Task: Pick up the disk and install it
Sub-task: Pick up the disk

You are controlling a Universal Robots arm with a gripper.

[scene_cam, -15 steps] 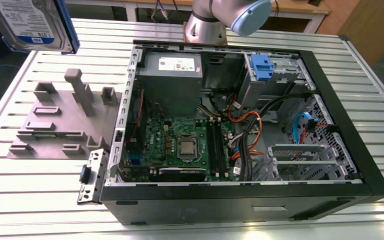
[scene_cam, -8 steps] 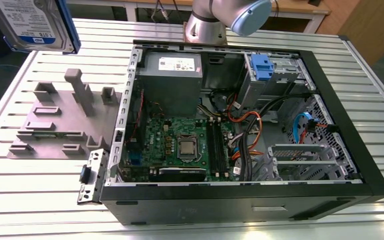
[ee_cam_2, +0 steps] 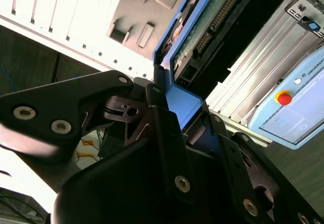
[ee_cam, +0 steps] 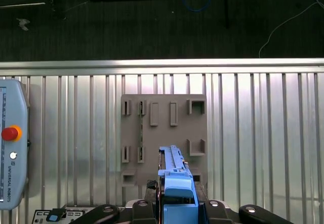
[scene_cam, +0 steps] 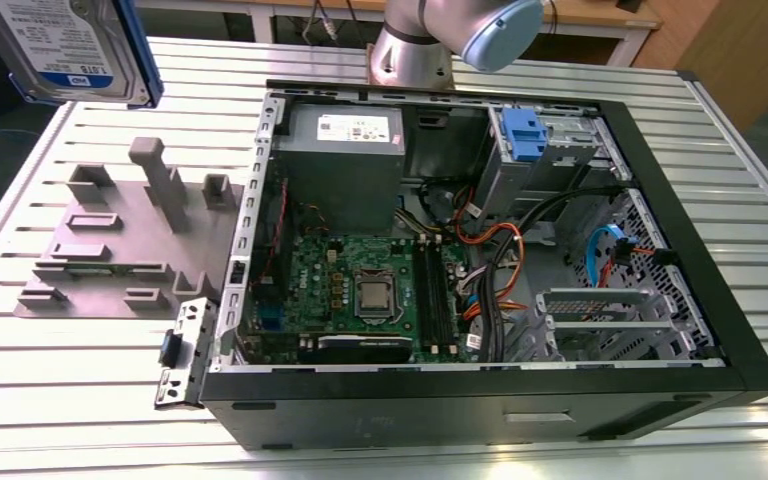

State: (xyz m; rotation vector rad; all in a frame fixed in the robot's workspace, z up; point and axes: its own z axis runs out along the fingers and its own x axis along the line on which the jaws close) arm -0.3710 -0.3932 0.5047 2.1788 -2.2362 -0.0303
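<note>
Exterior view's upper edge cuts off the disk (scene_cam: 71, 50).

Crops at frame edges
Exterior view: the disk (scene_cam: 71, 50) runs off the top edge, the arm (scene_cam: 418, 50) likewise. First wrist view: the pendant (ee_cam: 11, 143) is cut by the picture's edge.

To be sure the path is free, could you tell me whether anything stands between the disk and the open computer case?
Nothing visible does. The hand grips the disk, held above the grey fixture plate beside the computer case, whose side is open. Cables lie inside it.
</note>
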